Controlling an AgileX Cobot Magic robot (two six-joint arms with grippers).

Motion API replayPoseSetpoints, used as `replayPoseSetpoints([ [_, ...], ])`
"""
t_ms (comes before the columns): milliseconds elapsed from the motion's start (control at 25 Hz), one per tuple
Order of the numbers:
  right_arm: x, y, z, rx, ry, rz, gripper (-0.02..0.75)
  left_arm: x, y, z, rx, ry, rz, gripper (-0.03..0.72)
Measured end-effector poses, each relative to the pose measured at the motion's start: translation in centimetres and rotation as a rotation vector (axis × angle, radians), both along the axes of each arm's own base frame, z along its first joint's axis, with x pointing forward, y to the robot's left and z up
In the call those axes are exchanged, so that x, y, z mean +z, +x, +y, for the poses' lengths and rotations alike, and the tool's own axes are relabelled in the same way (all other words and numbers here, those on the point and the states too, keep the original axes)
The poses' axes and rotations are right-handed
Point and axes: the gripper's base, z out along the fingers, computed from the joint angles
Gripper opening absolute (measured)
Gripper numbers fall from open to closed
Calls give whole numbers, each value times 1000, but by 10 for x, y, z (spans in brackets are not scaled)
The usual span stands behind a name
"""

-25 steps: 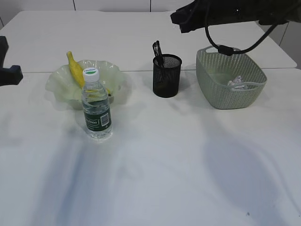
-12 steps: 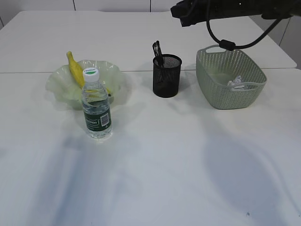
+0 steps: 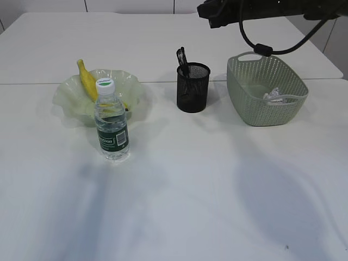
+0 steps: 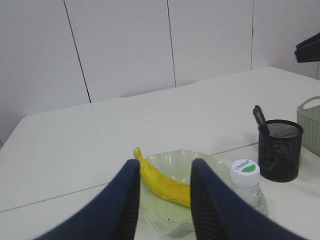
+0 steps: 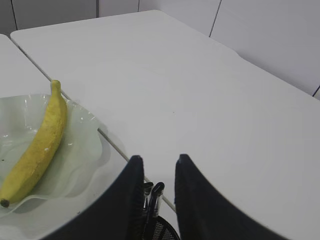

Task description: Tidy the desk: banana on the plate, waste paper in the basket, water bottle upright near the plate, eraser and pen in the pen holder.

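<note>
The clear plastic water bottle [image 3: 112,122] stands upright on the white table [image 3: 190,190] just before the pale green scalloped plate [image 3: 68,95] — light, smooth, slippery; best taken around its labelled middle. Both claws, left [image 4: 162,200] and right [image 5: 156,192], are released and empty.

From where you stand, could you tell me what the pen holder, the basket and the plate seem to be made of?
Pen holder: black wire mesh, probably metal, see-through. Basket: grey-green moulded plastic, woven-look perforated walls. Plate: pale green, translucent, glossy, wavy rim; glass or plastic, unclear.
</note>
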Motion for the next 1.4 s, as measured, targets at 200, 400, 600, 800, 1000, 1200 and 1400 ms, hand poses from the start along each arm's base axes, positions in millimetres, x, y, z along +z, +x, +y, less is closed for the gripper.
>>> replayPoseSetpoints([
  [200, 6, -2, 0, -1, 3, -10, 167, 6, -12, 1, -57, 24, 2, 239],
  [400, 13, -4, 0, -1, 6, -22, 166, 4, -22, -2, -142, 37, 61, 239],
  [600, 17, -6, -1, -1, 7, -30, 167, 8, -35, -1, -207, 46, 64, 239],
  [800, 26, -9, -1, -5, 8, -50, 167, 16, -53, 3, -262, 51, 26, 239],
  [1000, 36, -13, -2, -6, 13, -67, 167, 16, -60, 5, -295, 81, 37, 239],
  [1200, 49, -19, -1, 1, 30, -81, 167, 15, -61, 10, -266, 96, 47, 239],
  [1400, 66, -27, -2, 2, 49, -101, 166, 24, -75, 19, -248, 79, -27, 239],
])
